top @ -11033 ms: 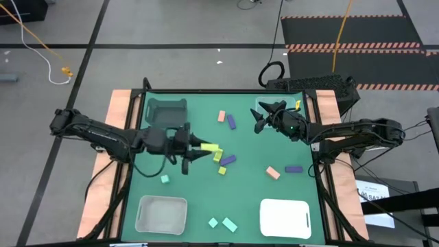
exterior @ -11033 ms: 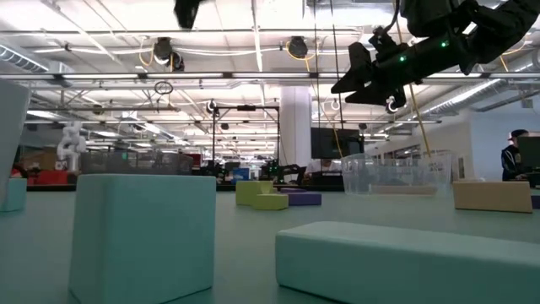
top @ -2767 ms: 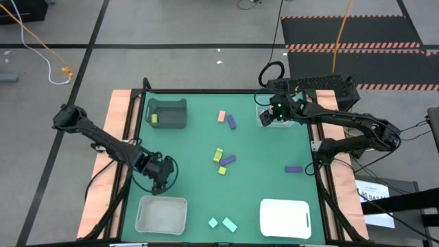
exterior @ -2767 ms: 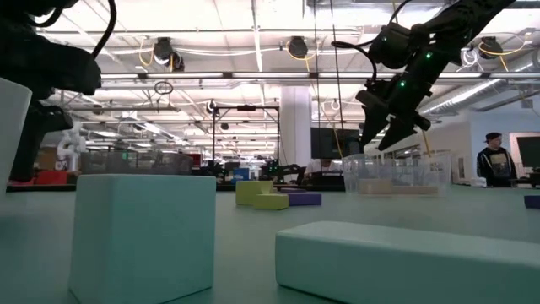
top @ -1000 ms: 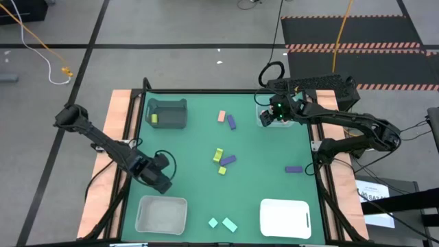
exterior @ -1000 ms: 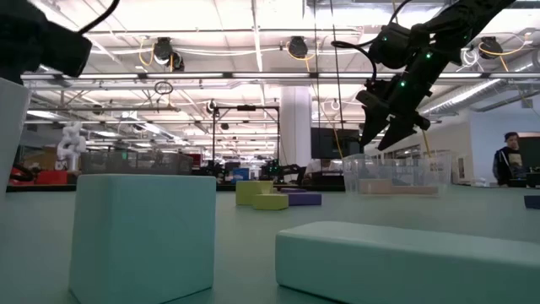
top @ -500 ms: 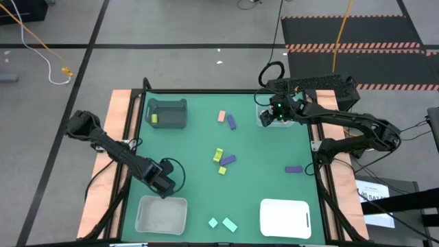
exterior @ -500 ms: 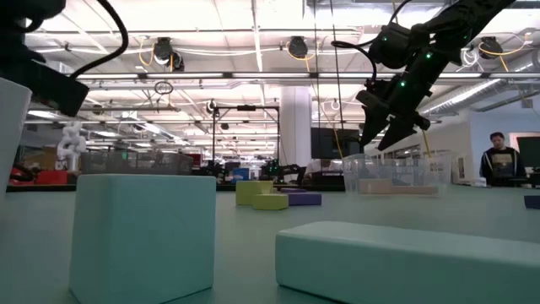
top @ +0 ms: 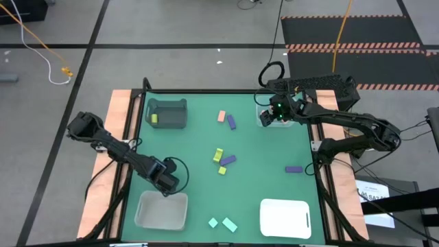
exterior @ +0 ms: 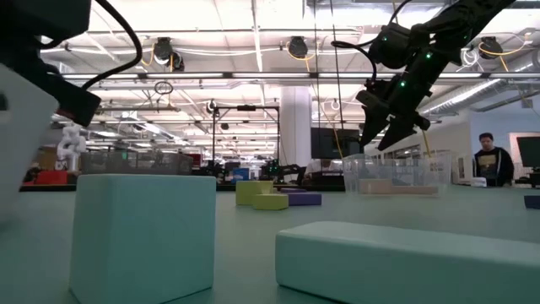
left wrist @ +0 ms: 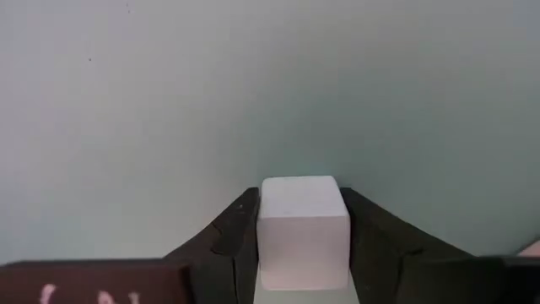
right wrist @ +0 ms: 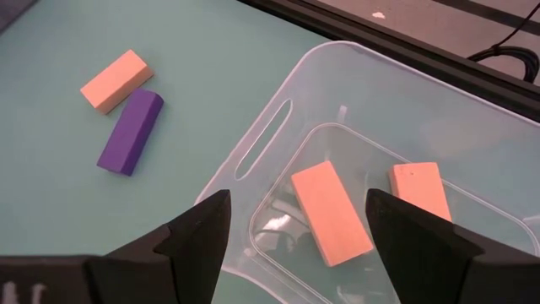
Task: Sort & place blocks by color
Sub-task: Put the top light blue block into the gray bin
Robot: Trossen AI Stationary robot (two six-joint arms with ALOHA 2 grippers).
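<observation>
My left gripper (top: 169, 184) hangs at the far rim of the light grey bin (top: 161, 211), shut on a pale mint cube (left wrist: 304, 232). My right gripper (top: 273, 114) hovers open over the clear bin (right wrist: 472, 160), which holds two salmon bars (right wrist: 331, 213). On the green mat lie a salmon bar (top: 221, 116), purple bars (top: 232, 122) (top: 227, 160) (top: 293, 169), yellow-green blocks (top: 218, 155) and two mint pieces (top: 213, 222) near the near edge. One yellow-green block (top: 153, 119) sits in the dark grey bin (top: 167, 110). My left gripper pinches the mint cube between its two fingers (left wrist: 240, 224), one on each opposite side face (left wrist: 263, 228). The cube's front face sticks out past the fingertips. It still rests on the mat. From which side the fingers come does not show plainly.
A white bin (top: 285, 218) stands at the near right corner. The mat's middle holds the loose blocks; open mat lies between them and the left bins. In the low view a mint cube (exterior: 143, 232) and mint bar (exterior: 405, 262) loom close. A person (exterior: 485, 160) stands far behind.
My left gripper has moved toward the table's left and near edge, from beside the light grey bin to its far rim, and has closed on the mint cube. The light grey bin has shifted slightly and shows tilted in the low view. My right gripper has stayed over the clear bin.
</observation>
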